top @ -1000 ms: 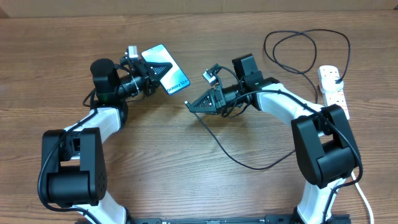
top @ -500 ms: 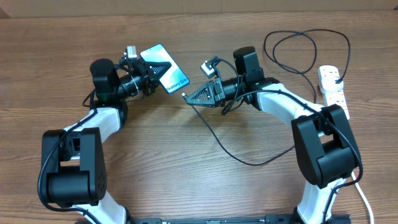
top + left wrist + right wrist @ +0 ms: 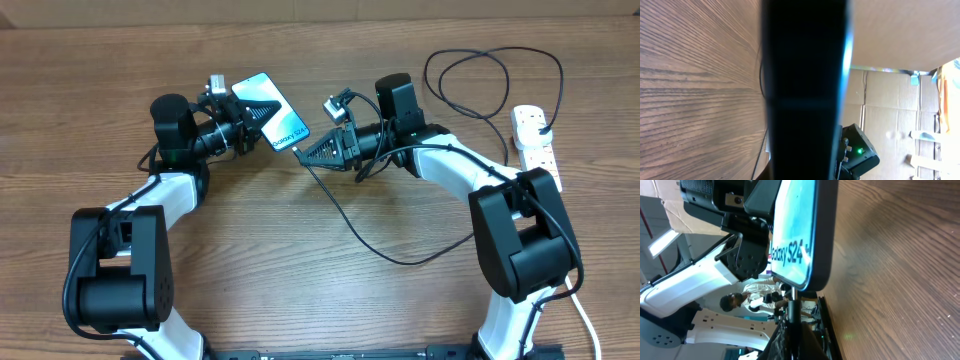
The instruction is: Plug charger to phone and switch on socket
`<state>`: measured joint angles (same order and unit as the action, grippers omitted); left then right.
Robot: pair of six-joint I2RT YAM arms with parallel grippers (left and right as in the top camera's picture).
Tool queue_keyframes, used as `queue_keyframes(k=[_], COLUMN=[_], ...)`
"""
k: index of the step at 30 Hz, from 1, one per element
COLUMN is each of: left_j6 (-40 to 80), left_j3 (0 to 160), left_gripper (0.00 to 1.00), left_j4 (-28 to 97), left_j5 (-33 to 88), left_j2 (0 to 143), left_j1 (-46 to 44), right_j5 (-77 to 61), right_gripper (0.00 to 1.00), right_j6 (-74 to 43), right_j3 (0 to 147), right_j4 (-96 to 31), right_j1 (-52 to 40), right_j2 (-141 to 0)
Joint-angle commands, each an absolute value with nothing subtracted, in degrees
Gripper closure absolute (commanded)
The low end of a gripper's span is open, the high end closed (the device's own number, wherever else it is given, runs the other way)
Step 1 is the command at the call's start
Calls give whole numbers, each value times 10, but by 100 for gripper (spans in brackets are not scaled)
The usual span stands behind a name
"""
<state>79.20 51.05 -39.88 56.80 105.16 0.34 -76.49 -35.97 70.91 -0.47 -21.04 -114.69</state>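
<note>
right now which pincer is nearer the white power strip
Right. The right pincer, gripping the charger, is near the table's middle, well short of the power strip at the right edge; the left pincer, shut on the phone, is even farther away.

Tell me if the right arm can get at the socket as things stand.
Probably not yet: the right gripper is shut on the charger by the phone. The socket lies uncovered beside that arm, so the way looks free once it lets go.
</note>
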Motion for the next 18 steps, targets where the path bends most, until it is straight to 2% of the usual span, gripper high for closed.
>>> queue_keyframes(k=[1,18], left_j6=[797,797], left_j3=[519,519], left_gripper=[96,96], left_j4=[-404,-403], left_j5=[581,581], left_j2=[1046,1046], left_j1=[-1,-1], right_j5=[-756,-755], right_gripper=[96,96], right_j6=[-365,-393], right_j3=[705,705], right_j4=[0,25], right_j1=[-209,-209], right_j2=[-1129,-1129])
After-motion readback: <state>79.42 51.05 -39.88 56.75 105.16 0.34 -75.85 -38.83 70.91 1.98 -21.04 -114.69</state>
